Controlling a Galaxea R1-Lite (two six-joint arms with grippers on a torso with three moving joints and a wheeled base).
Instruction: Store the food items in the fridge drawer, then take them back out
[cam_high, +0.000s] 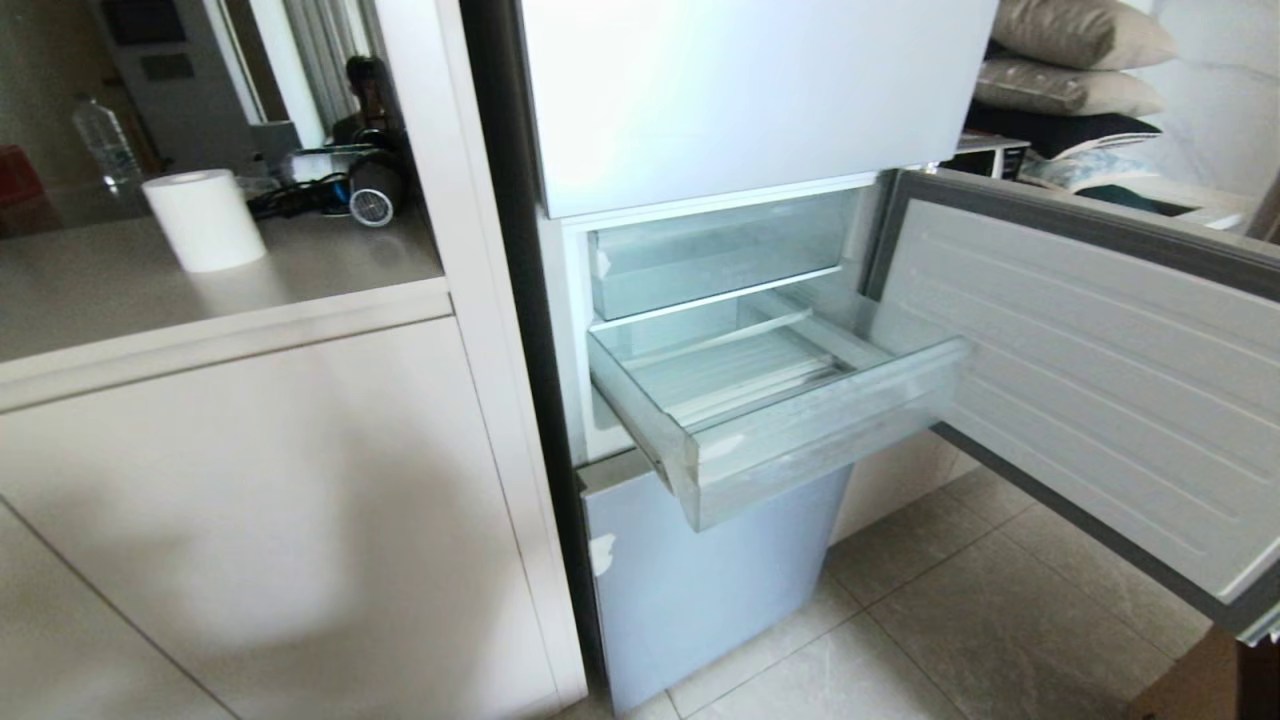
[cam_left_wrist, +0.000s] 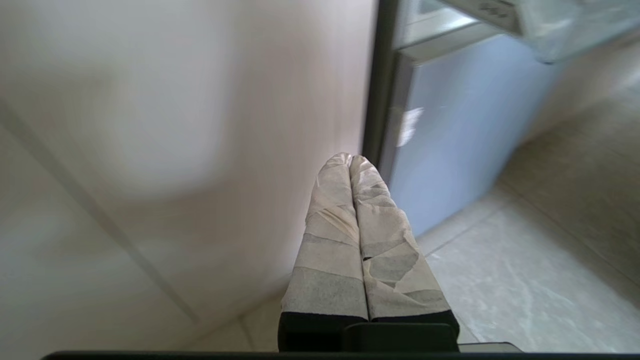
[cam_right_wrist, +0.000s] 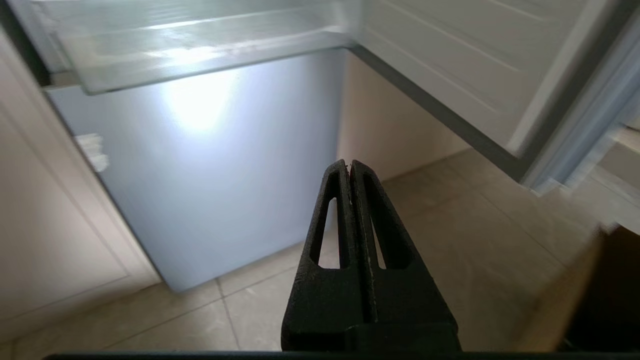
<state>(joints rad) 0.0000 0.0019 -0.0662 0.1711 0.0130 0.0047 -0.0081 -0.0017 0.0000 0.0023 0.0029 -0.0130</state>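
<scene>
Hanging clenched and empty, both hands, left (cam_left_wrist: 350, 159) and right (cam_right_wrist: 349, 164), sit below the pulled-out fridge drawer (cam_high: 800, 455).

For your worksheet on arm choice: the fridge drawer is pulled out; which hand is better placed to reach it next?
Probably the right. The right hand, shut, points low at the fridge directly beneath the fridge drawer. The left hand, also shut, faces the cabinet panel beside the fridge.

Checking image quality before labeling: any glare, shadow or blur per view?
Head view: soft shadow on the cabinet front, fridge drawer sharp. Left wrist view: same shadow on the cabinet, drawer corner blurred, left tool sharp. Right wrist view: bright glare patch on the lower fridge door, open door edge smeared, right tool sharp.
</scene>
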